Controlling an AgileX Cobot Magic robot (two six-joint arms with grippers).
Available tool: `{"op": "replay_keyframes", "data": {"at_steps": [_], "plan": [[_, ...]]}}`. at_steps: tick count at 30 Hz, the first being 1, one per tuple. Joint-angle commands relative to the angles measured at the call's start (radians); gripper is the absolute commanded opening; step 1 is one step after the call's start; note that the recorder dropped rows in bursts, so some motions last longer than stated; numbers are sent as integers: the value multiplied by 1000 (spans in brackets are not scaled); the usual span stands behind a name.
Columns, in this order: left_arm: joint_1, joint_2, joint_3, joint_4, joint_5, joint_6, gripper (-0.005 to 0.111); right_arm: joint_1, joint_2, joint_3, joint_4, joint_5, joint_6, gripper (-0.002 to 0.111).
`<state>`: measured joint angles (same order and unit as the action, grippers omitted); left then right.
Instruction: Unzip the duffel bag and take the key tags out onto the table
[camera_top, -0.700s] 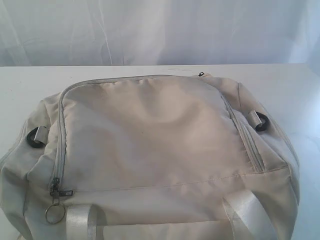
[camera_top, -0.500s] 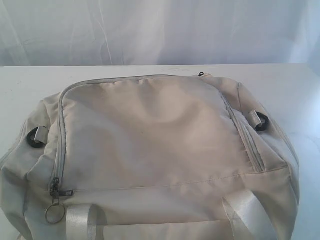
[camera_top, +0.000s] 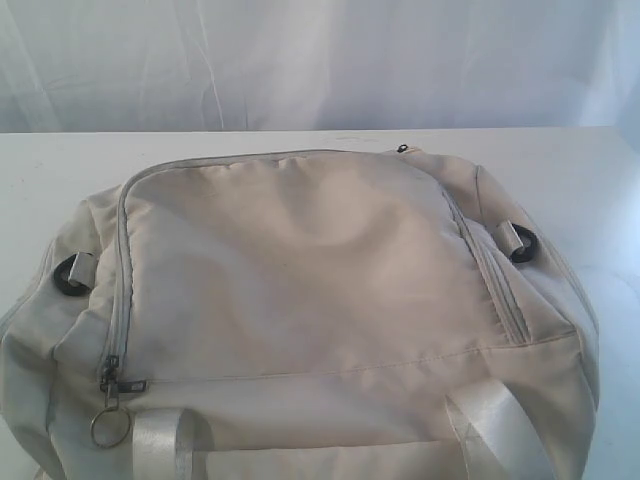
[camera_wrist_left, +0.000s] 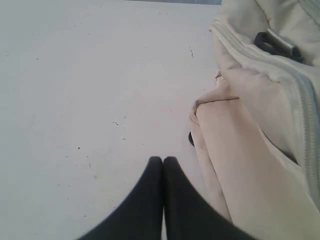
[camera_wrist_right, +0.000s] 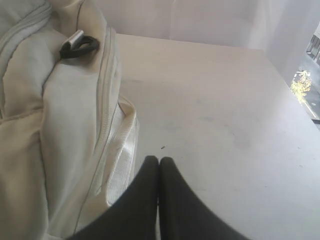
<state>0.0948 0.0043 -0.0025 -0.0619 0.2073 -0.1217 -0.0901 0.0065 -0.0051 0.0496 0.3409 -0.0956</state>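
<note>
The cream-beige duffel bag (camera_top: 300, 290) fills the exterior view, lying on the white table (camera_top: 560, 170). Its grey zipper (camera_top: 122, 260) is zipped shut, and the metal ring pull (camera_top: 110, 428) hangs at the near left corner. The key tags are hidden. Neither gripper shows in the exterior view. My left gripper (camera_wrist_left: 163, 161) is shut and empty over bare table, beside the duffel bag (camera_wrist_left: 260, 125). My right gripper (camera_wrist_right: 159, 161) is also shut and empty, just off the other end of the duffel bag (camera_wrist_right: 60, 125).
Satin handles (camera_top: 160, 445) lie over the bag's near side. Black strap rings (camera_top: 70, 275) sit at both ends of the bag. A pale curtain (camera_top: 320, 60) hangs behind the table's far edge. Bare tabletop (camera_wrist_left: 75, 100) stretches out beside the bag.
</note>
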Motion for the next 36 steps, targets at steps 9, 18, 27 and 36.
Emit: {"op": "replay_keyframes", "data": {"at_steps": [9,18,27,36], "plan": [[-1,-4,2,1,-51,-12,0,2,-6,5,1,-57,-5,0],[-1,-4,2,-1,-383,-20,0,2,-6,5,1,-350,-5,0],[-1,-4,2,-1,-740,-20,0,2,-6,5,1,-391,-5,0],[-1,-4,2,-1,-1065,-138,0,2,-6,5,1,-508,218,0]]}}
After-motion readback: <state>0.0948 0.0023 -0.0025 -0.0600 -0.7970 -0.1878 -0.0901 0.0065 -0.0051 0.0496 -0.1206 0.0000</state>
